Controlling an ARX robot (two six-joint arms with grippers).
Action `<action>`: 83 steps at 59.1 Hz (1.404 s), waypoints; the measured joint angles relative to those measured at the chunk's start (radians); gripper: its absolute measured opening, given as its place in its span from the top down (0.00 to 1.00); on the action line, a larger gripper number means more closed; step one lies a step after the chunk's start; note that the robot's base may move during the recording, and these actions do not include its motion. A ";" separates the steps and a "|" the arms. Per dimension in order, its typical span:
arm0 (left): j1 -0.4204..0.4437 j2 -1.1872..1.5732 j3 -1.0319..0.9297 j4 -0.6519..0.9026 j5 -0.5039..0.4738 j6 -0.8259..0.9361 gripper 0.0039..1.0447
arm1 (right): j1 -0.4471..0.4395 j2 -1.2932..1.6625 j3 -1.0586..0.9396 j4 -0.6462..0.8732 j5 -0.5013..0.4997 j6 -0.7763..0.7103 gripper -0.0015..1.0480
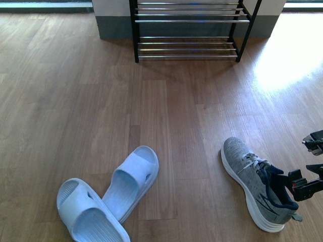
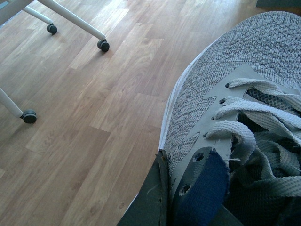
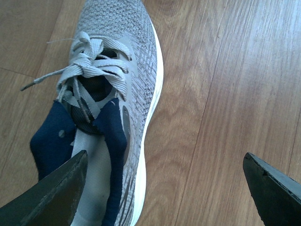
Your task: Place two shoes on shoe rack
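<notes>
Now left hand (image 2: 184,203) pinches knit grey sneaker (image 2: 254,52) at navy collar.

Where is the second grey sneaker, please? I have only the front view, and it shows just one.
Observer: In the left wrist view: the second grey sneaker fills it, a dark finger against its side.
Operator: What lies beyond it?
Observer: White legs on castors stand on the floor.
Operator: And the right gripper?
Observer: The right gripper is open, one finger over the first sneaker's heel opening, the other over floor.
</notes>
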State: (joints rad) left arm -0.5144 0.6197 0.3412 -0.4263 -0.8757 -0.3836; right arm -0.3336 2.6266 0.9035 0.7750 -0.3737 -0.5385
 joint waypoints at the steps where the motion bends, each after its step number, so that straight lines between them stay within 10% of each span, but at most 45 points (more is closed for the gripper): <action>1: 0.000 0.000 0.000 0.000 0.000 0.000 0.99 | -0.001 0.007 0.008 0.000 0.000 0.000 0.09; 26: 0.000 0.000 0.000 0.000 0.000 0.000 0.99 | 0.005 0.156 0.137 0.007 0.016 0.071 0.09; 58: 0.000 0.000 0.000 0.000 0.000 0.000 0.99 | 0.059 0.227 0.155 0.114 0.045 0.181 0.99; 83: 0.000 0.000 0.000 0.000 0.000 0.000 0.99 | -0.032 -0.272 -0.187 0.117 -0.072 0.134 0.99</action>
State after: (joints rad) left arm -0.5144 0.6197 0.3412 -0.4263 -0.8757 -0.3840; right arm -0.3660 2.3550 0.7170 0.8925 -0.4454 -0.4042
